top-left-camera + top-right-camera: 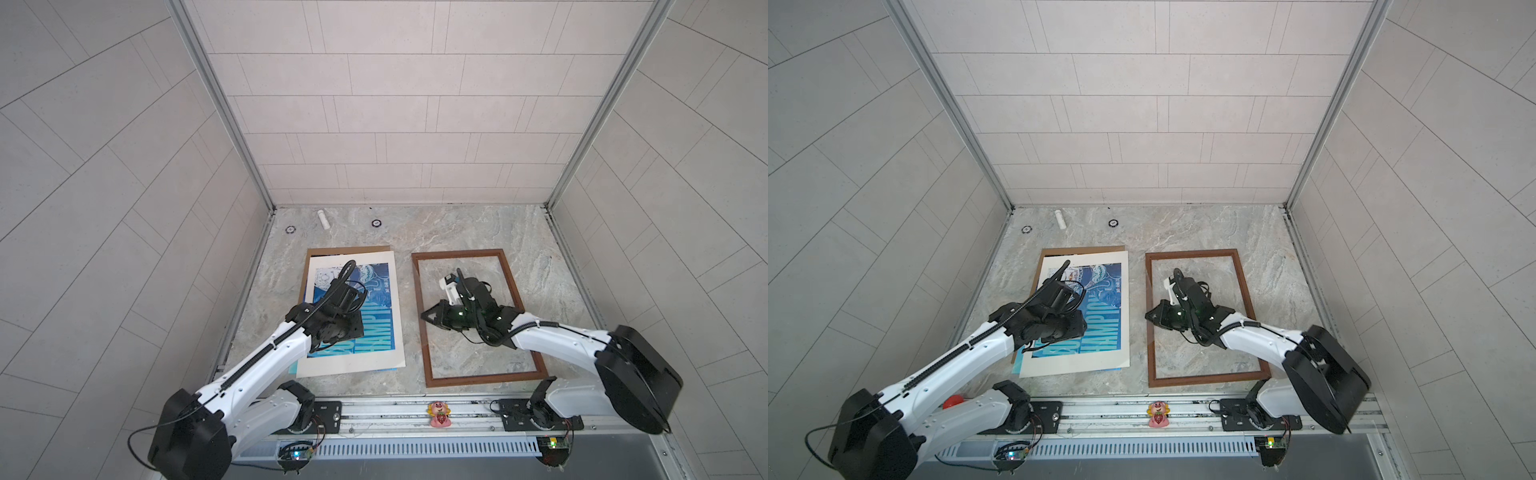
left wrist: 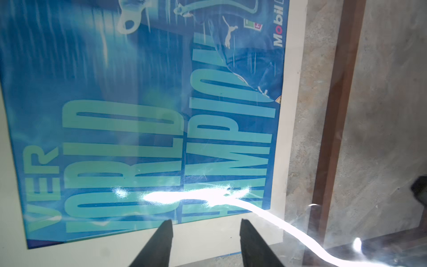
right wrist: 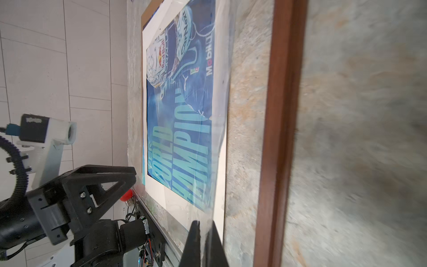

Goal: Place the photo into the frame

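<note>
The photo (image 1: 374, 299) (image 1: 1104, 307) lies face up on the left of the table, blue with teal lettering and a cream border. The dark-brown frame (image 1: 457, 252) (image 1: 1192, 252) lies flat to its right. My left gripper (image 1: 353, 332) (image 2: 205, 225) hangs open over the photo's (image 2: 115, 92) near cream border, holding nothing. My right gripper (image 1: 424, 316) (image 3: 204, 225) is at the frame's (image 3: 282, 115) left rail, shut on the edge of a clear pane. The pane reaches over the gap toward the photo (image 3: 180, 138), and glare streaks across it in the left wrist view.
A brown cardboard board (image 1: 316, 253) lies under the photo. At the back are a white tube (image 1: 323, 219) and two small black rings (image 1: 289, 229) (image 1: 376, 223). A pink toy (image 1: 439, 413) sits on the front rail. Tiled walls close in three sides.
</note>
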Robot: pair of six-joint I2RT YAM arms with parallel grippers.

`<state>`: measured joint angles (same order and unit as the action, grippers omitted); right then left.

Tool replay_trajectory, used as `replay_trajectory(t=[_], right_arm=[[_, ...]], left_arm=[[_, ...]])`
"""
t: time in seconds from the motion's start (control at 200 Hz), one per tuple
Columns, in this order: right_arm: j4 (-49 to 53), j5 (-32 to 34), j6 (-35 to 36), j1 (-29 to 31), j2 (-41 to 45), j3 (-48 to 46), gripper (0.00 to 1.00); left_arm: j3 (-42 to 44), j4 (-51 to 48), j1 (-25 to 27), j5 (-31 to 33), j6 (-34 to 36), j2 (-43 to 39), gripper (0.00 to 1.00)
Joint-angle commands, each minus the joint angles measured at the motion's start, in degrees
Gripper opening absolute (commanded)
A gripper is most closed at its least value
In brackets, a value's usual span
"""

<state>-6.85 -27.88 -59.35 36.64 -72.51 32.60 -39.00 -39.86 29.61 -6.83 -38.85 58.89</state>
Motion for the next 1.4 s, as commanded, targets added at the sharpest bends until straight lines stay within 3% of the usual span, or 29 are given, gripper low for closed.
replay_trajectory(t=[0.0,0.085,0.195,0.31,0.475,0.65,0.761,0.891,1.396], right_arm=[[10.13,0.56,2.28,-4.06,8.07,-3.1,0.0],[12.82,0.9,0.15,-7.9,14.37,-7.02,0.0],[12.98,-4.43,-4.81,-13.54,21.82,-11.16,0.0],[18.28,-5.83,-7.6,-16.64,28.34,-11.41,0.0],[14.19,-9.75,-16.32,-18.73,30.95,-13.92,0.0],[2.5,-11.77,-29.18,-20.23,30.92,-17.29,0.0],[1.39,-12.57,-30.6,-20.65,29.55,-16.24,0.0],[-4.91,-12.47,-36.96,-20.82,28.67,-18.16,0.0],[-4.76,-13.08,-39.35,-21.44,25.34,-12.09,0.0]], left_arm=[[-1.05,-0.41,-0.47,-3.28,1.53,-1.08,0.57],[-0.67,1.91,-0.47,-10.11,1.58,-0.09,0.58],[0.31,3.47,-0.35,-18.03,0.12,1.98,0.59],[4.16,5.38,-0.24,-21.56,-4.34,0.34,0.62],[11.24,11.44,0.47,-28.31,-11.05,-2.78,0.64],[14.95,13.31,1.93,-29.25,-14.81,-6.72,0.66],[17.2,15.65,2.28,-29.54,-16.9,-7.55,0.67],[20.5,21.14,3.65,-30.48,-21.51,-9.02,0.67],[21.96,21.98,4.98,-29.38,-24.56,-12.01,0.67]])
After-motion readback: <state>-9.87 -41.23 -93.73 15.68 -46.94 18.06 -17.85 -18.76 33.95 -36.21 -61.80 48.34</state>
